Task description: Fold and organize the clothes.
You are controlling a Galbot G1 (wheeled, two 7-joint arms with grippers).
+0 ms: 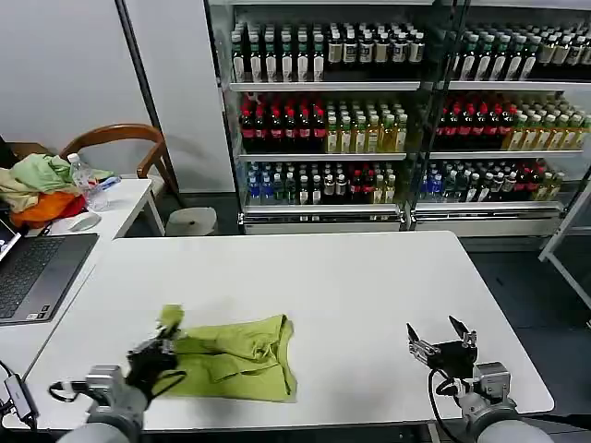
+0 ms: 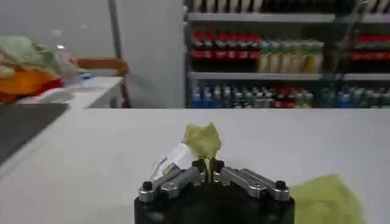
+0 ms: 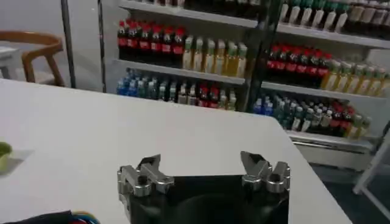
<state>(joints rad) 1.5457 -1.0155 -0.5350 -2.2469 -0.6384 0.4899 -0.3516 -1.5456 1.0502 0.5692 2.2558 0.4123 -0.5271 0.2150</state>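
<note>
While the lime T-shirt (image 1: 235,358) lies crumpled on the white table (image 1: 351,286), the scene reads so:

T-shirt: near the table's front edge on the robot's left side, bunched in loose folds, one corner pulled up into a small peak (image 2: 204,141) at its left end.

Left gripper (image 1: 159,349): at the T-shirt's left end; in the left wrist view its fingers (image 2: 196,168) are together, clamped on the raised corner of cloth, with a pale label showing just beside them.

Right gripper (image 1: 441,338): low over the bare table near the front right, well apart from the T-shirt; its fingers (image 3: 149,164) stand wide apart and hold nothing.

Side table: to the robot's left, carrying a laptop (image 1: 32,274), a water bottle (image 1: 86,182) and a heap of pale green, beige and orange garments (image 1: 39,189).

Behind: a wooden chair (image 1: 125,140) and glass-fronted shelves of bottled drinks (image 1: 323,111).
</note>
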